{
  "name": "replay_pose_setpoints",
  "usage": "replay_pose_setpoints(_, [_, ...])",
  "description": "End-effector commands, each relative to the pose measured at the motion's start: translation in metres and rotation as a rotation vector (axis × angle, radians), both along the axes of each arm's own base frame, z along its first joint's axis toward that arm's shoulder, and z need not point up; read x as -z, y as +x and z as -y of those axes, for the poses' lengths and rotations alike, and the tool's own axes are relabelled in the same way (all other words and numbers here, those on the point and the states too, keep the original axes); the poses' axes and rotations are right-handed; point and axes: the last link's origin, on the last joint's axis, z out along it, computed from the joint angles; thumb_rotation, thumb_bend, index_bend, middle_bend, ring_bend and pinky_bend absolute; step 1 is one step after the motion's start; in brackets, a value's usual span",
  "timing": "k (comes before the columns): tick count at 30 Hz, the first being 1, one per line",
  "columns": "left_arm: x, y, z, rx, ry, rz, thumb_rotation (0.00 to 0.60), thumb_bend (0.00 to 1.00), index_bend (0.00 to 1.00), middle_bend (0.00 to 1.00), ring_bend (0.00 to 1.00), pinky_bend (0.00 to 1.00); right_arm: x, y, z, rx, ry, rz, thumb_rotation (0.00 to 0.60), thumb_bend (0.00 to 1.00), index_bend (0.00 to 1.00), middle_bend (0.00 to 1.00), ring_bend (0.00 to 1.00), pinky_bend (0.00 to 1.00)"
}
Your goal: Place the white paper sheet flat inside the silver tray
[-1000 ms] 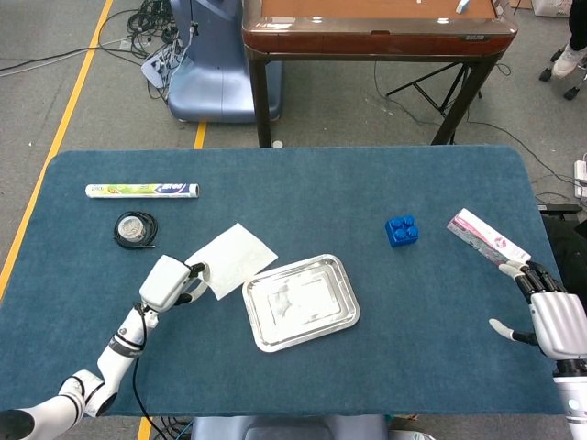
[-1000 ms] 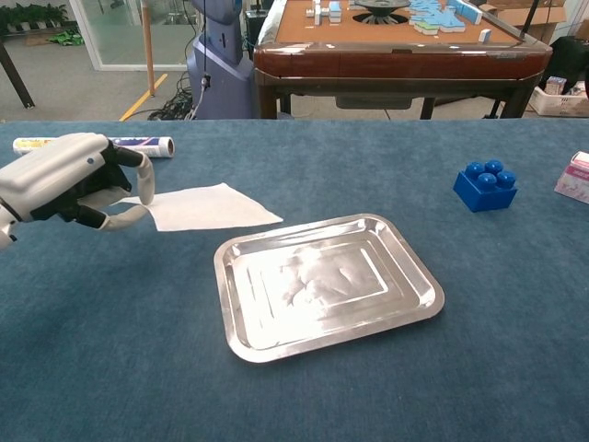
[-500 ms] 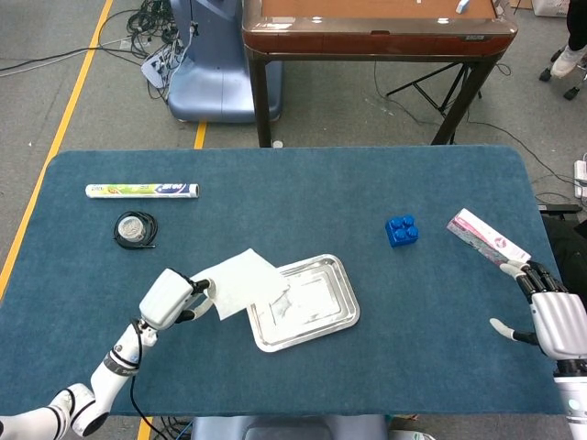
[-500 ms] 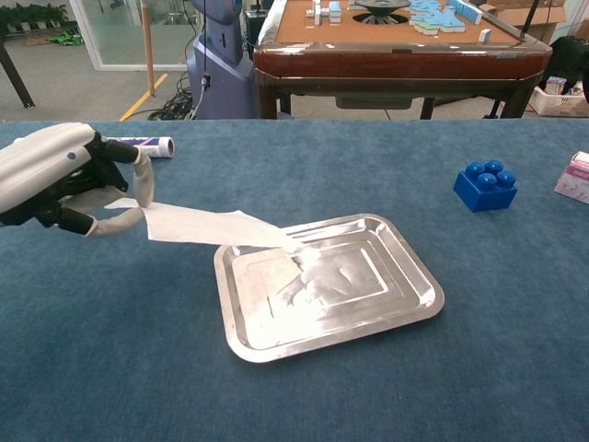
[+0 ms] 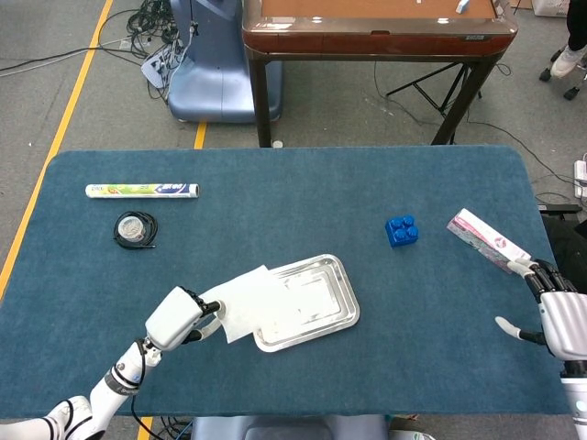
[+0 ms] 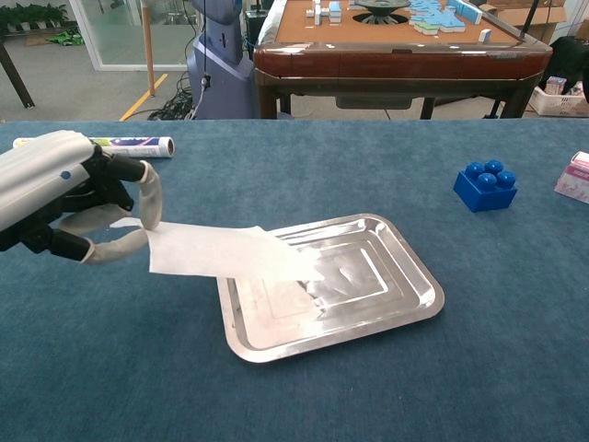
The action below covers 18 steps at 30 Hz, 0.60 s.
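The white paper sheet [image 5: 252,299] [image 6: 230,254] hangs in the air, pinched at its left edge by my left hand [image 5: 178,316] [image 6: 69,193]. Its free right part reaches over the left portion of the silver tray [image 5: 332,295] [image 6: 396,276], which lies empty near the table's middle. My right hand [image 5: 559,316] stays at the table's right edge in the head view, fingers spread and holding nothing; the chest view does not show it.
A blue brick [image 5: 401,230] [image 6: 485,185] sits right of the tray. A pink-white box [image 5: 486,238] [image 6: 575,177] lies at the far right. A foil roll [image 5: 141,191] [image 6: 129,145] and a black coiled cable [image 5: 136,228] lie at the far left.
My left hand has lifted the sheet off the table and carried it right and toward me, so it now overhangs the tray's left part. The right hand has barely moved.
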Motion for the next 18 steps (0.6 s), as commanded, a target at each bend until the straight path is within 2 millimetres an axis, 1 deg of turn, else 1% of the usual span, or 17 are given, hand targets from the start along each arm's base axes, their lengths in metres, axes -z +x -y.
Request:
replay_pose_setpoints(1, [0.0, -0.001, 0.001, 0.013, -0.008, 0.004, 0.6, 0.42, 0.67, 1.0, 1.0, 1.0, -0.002, 0.0, 0.0, 0.002, -0.009, 0.003, 0.6, 0.0, 0.23, 0.22, 0.13, 0.29])
replay_pose_setpoints(5, [0.003, -0.002, 0.003, 0.024, -0.018, -0.002, 0.6, 0.42, 0.67, 1.0, 1.0, 1.0, -0.006, -0.002, -0.001, 0.009, -0.023, 0.009, 0.6, 0.0, 0.23, 0.22, 0.13, 0.29])
replay_pose_setpoints(12, [0.012, 0.003, 0.006, 0.066, -0.051, -0.01, 0.6, 0.42, 0.67, 1.0, 1.0, 1.0, -0.014, -0.001, -0.004, 0.005, -0.051, 0.025, 0.6, 0.0, 0.23, 0.22, 0.13, 0.29])
replay_pose_setpoints(18, [0.018, 0.004, 0.008, 0.07, -0.06, -0.021, 0.6, 0.42, 0.67, 1.0, 1.0, 1.0, -0.016, -0.002, -0.005, 0.004, -0.054, 0.032, 0.6, 0.0, 0.23, 0.22, 0.13, 0.29])
